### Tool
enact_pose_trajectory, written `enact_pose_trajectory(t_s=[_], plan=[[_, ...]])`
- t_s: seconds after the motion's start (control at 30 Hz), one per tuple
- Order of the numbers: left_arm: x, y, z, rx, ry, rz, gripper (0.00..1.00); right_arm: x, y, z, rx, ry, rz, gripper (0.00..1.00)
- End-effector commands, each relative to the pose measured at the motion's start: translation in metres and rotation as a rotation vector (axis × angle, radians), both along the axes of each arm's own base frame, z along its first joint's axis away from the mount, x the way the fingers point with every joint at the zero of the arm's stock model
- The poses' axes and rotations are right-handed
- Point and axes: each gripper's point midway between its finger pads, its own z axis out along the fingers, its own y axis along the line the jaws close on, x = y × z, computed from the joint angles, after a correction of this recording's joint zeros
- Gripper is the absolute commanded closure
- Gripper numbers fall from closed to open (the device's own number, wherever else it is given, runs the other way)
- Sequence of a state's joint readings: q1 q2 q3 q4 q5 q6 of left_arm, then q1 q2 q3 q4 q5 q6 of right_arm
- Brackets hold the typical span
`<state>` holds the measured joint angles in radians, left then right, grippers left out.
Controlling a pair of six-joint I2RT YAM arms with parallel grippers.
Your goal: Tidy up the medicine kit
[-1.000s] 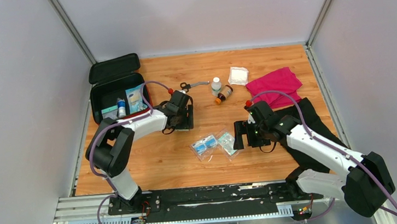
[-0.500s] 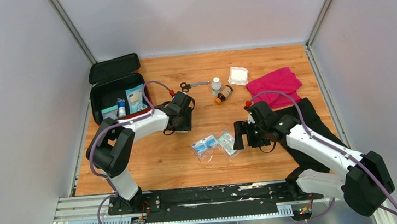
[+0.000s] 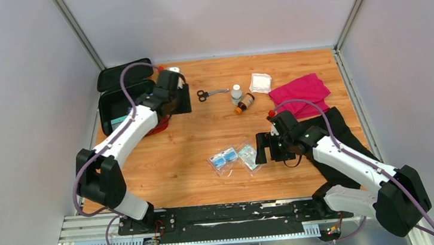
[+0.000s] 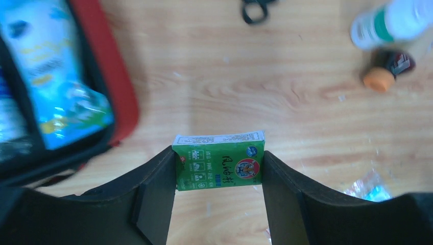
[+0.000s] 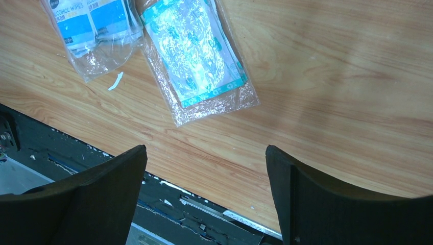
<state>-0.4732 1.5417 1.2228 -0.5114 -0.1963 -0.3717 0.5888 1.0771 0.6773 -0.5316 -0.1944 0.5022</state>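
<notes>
Left gripper point(image 4: 218, 155) clamps a green box point(image 4: 219, 167) beside the part-filled medicine kit point(image 4: 122, 97); right gripper point(image 5: 204, 150) stands wide. Bottles point(image 3: 236, 92), scissors point(image 3: 203, 94), packets point(image 3: 224, 159) lie outside.

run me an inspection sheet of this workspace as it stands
surface: wooden tabletop, items scattered across it
job's things: medicine kit open at far left corner, blue pouch inside; green box held over the wood beside it
clutter: scissors, white bottle, brown bottle, gauze pad, magenta cloth, black cloth, clear packets
grippers: left gripper shut on the green box; right gripper open, empty, over the wood near the packets
cables: purple cable along each arm, the left one arching over the kit
surroundings: grey walls on three sides, black rail at the near edge
</notes>
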Motion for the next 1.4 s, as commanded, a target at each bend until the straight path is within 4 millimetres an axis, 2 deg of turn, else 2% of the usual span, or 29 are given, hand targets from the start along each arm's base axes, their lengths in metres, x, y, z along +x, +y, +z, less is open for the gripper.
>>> enact_pose_trajectory(t_s=[0.0,0.1,0.13,0.17,0.3,0.4,0.5,0.6,0.77,1.07,1.23,1.37], plan=[[0.021,0.054,0.023,0.0,-0.01,0.033,0.39,-0.008,-0.002,-0.004,-0.009,0.02,0.01,0.09],[0.04,0.103,0.034,0.022,-0.039,0.119,0.38,-0.007,-0.001,-0.004,-0.01,0.019,0.012,0.09],[0.045,0.11,0.036,0.011,-0.047,0.126,0.38,-0.006,-0.001,-0.003,-0.008,0.017,0.012,0.09],[0.051,0.127,0.037,0.004,-0.054,0.155,0.38,-0.007,0.0,-0.003,-0.007,0.02,0.017,0.09],[0.069,0.177,0.04,0.015,-0.074,0.234,0.38,-0.007,0.0,-0.002,-0.002,0.015,0.028,0.09],[0.083,0.205,0.035,-0.026,-0.092,0.272,0.38,-0.008,0.0,-0.001,-0.002,0.012,0.031,0.09],[0.095,0.228,0.019,-0.081,-0.089,0.313,0.38,-0.008,0.002,-0.001,0.003,0.02,0.036,0.09],[0.102,0.252,0.003,-0.047,-0.06,0.353,0.37,-0.008,0.004,0.001,0.005,0.028,0.051,0.09],[0.115,0.276,-0.016,0.016,-0.045,0.402,0.37,-0.007,0.005,0.002,0.005,0.033,0.057,0.1],[0.131,0.297,-0.039,0.06,-0.073,0.449,0.37,-0.013,0.002,0.003,-0.015,0.06,0.071,0.1],[0.13,0.309,-0.061,0.031,-0.061,0.492,0.34,-0.016,-0.002,0.013,-0.013,0.049,0.062,0.11],[0.131,0.311,-0.073,0.019,-0.04,0.495,0.27,-0.021,-0.01,0.017,-0.026,0.033,0.043,0.11]])
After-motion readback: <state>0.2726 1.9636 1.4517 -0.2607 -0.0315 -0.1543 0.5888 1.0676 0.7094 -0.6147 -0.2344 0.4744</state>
